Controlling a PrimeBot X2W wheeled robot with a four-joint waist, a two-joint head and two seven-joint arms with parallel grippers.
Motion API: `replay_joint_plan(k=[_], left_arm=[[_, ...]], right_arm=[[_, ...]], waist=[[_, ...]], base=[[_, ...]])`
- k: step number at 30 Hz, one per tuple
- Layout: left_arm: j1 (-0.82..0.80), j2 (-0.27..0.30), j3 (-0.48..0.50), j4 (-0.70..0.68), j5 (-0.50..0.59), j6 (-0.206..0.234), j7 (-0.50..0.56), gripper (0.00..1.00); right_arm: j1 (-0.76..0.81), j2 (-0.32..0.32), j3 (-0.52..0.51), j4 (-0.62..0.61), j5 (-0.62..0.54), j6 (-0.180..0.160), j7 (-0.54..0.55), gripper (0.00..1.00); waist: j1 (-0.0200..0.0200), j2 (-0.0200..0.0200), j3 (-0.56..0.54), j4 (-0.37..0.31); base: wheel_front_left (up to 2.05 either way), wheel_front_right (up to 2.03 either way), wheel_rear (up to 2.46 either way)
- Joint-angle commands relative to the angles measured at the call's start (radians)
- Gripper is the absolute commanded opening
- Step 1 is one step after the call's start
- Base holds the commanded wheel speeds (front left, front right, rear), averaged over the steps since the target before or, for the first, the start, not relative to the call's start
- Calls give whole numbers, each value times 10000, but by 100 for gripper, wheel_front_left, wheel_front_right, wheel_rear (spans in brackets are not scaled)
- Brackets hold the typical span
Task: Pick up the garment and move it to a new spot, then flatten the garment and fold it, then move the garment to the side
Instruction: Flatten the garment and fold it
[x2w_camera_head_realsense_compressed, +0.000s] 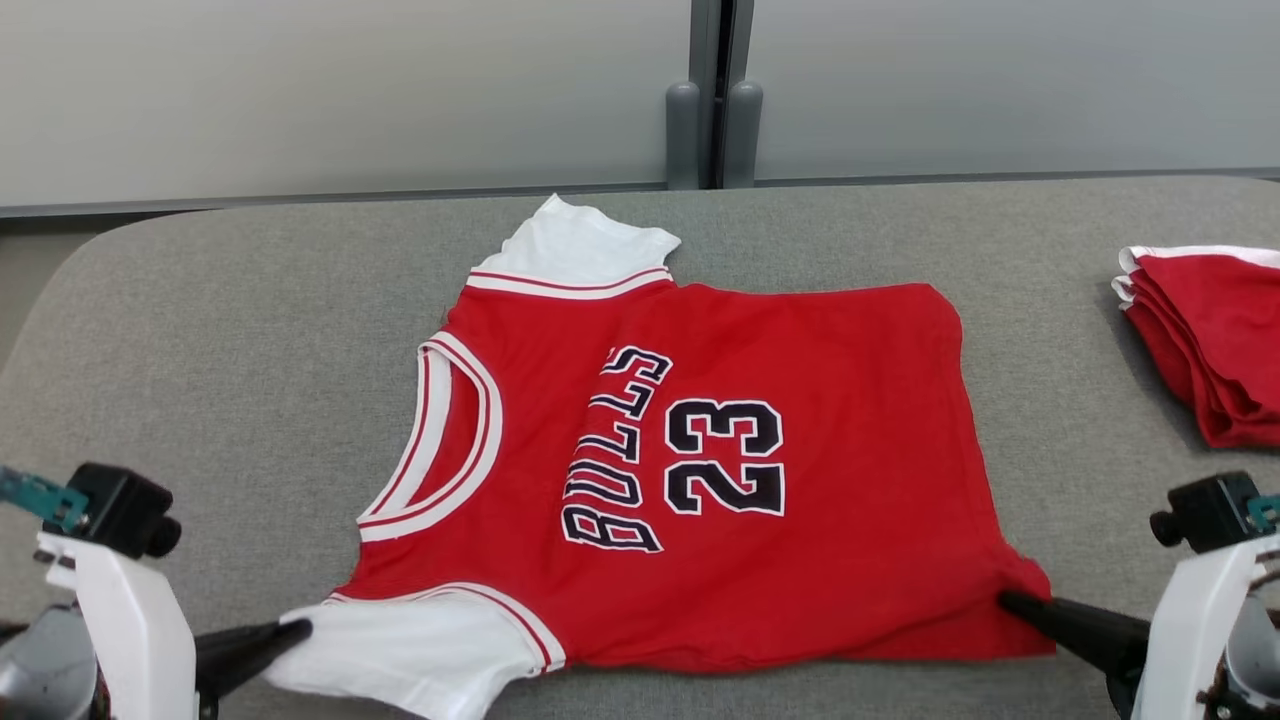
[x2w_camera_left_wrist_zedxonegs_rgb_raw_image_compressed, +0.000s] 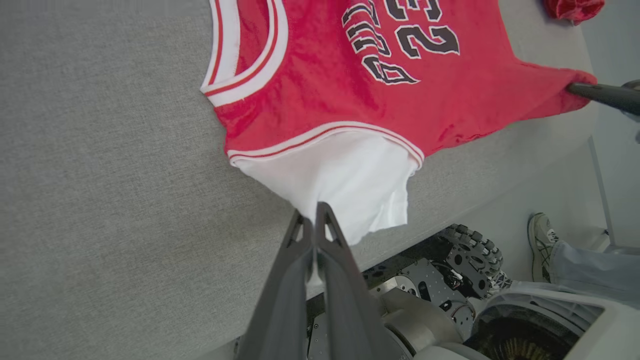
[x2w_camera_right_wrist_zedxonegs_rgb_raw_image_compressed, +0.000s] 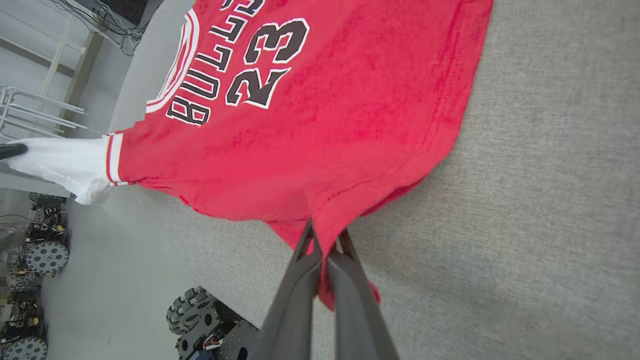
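Flattening nearly done, jersey (x2w_camera_head_realsense_compressed: 800, 400) spread out | left gripper (x2w_camera_head_realsense_compressed: 300, 631) clamped on sleeve (x2w_camera_head_realsense_compressed: 420, 645) | right gripper (x2w_camera_head_realsense_compressed: 1008, 601) clamped on hem (x2w_camera_head_realsense_compressed: 978, 450) | folding, side move pending

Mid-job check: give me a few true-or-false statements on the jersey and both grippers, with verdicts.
1. The jersey lies number side up on the grey table. True.
2. The right gripper hangs open above it. False: it is shut on the red hem corner.
3. The left gripper is shut on the white sleeve. True.
4. The folded red garment lies at the table's left. False: it lies at the right edge.
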Motion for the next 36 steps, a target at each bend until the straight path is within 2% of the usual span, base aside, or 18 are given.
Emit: replay_joint_plan(k=[1,8,17,29,34,35,36], left_arm=[[-451,-147,81,256,-69,-127,226,0],[-2570,-1199,2,2020,16,-501,1484,0],[-4756,-2635,-282,4363,427,-797,2279,0],[-5939,-3386,-365,6242,692,-1364,2351,0],[-6037,-3743,-443,6832,658,-1534,2305,0],[-6058,-3818,-452,6974,652,-1545,2272,0],[-6077,-3903,-460,7089,642,-1592,2233,0]], right_arm=[[-241,101,-115,99,144,2,122,0],[-1143,679,-546,476,359,2,522,0],[-1704,1020,-1006,1188,745,2,735,0],[-1535,1267,-1410,1494,768,2,298,0],[-1688,1591,-1495,1579,541,2,225,0],[-1728,1666,-1487,1641,495,2,257,7],[-1753,1728,-1487,1706,494,2,275,36]], waist=[[0,0,208,-76],[0,0,1136,-319],[0,0,2048,-521],[0,0,2437,-677],[0,0,2427,-741],[0,0,2415,-744],[0,0,2401,-742]], base=[[0,0,0],[0,0,0],[0,0,0],[0,0,0],[0,0,0],[0,0,0],[0,0,0]])
